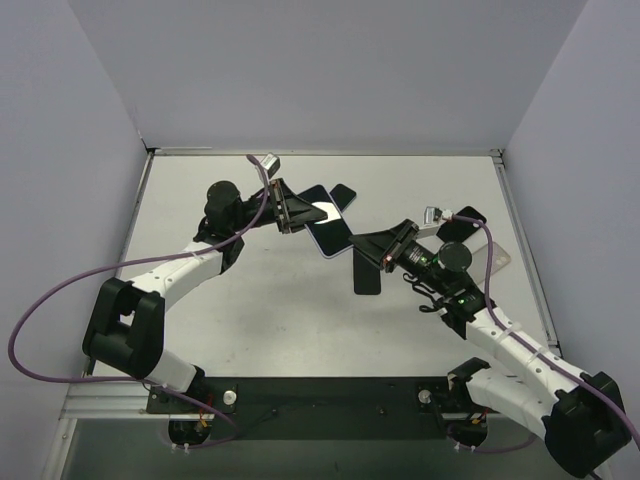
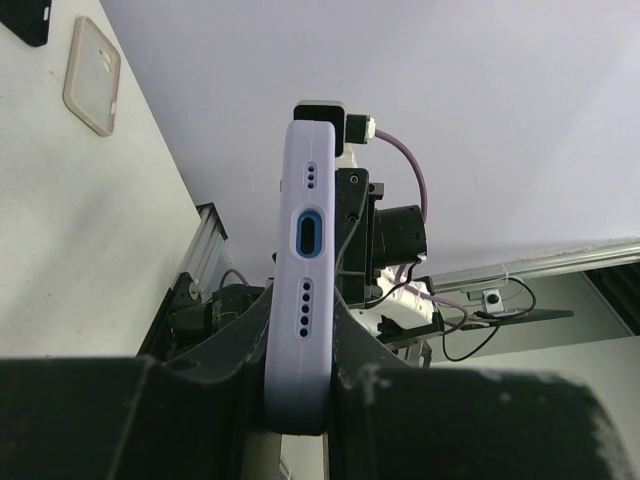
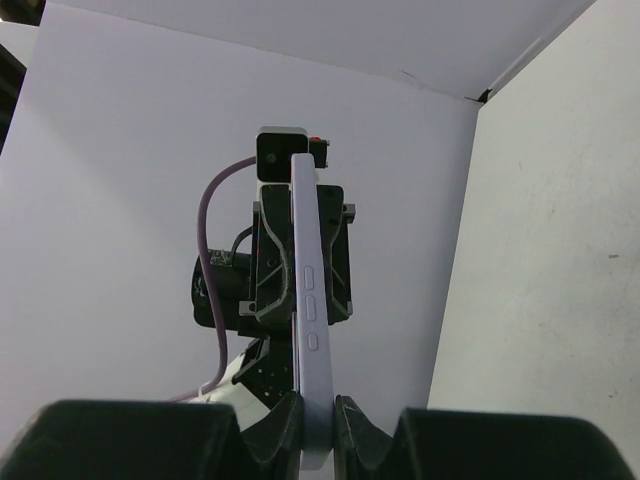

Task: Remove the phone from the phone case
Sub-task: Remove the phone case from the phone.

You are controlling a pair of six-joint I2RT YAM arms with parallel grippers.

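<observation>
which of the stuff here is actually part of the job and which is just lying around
Part of the job:
- lavender phone case, held up between both arms
- phone inside it
- left gripper, shut on the case
- right gripper, shut on the case

Lying about:
- clear case on the table
- black flat item
- dark item by the clear case

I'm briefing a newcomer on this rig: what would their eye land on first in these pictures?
The phone in its lavender case, held in mid-air above the middle of the table, with the left gripper clamped on it from one side and the right gripper from the other. Next, a translucent case lying flat on the table near its right edge.
</observation>
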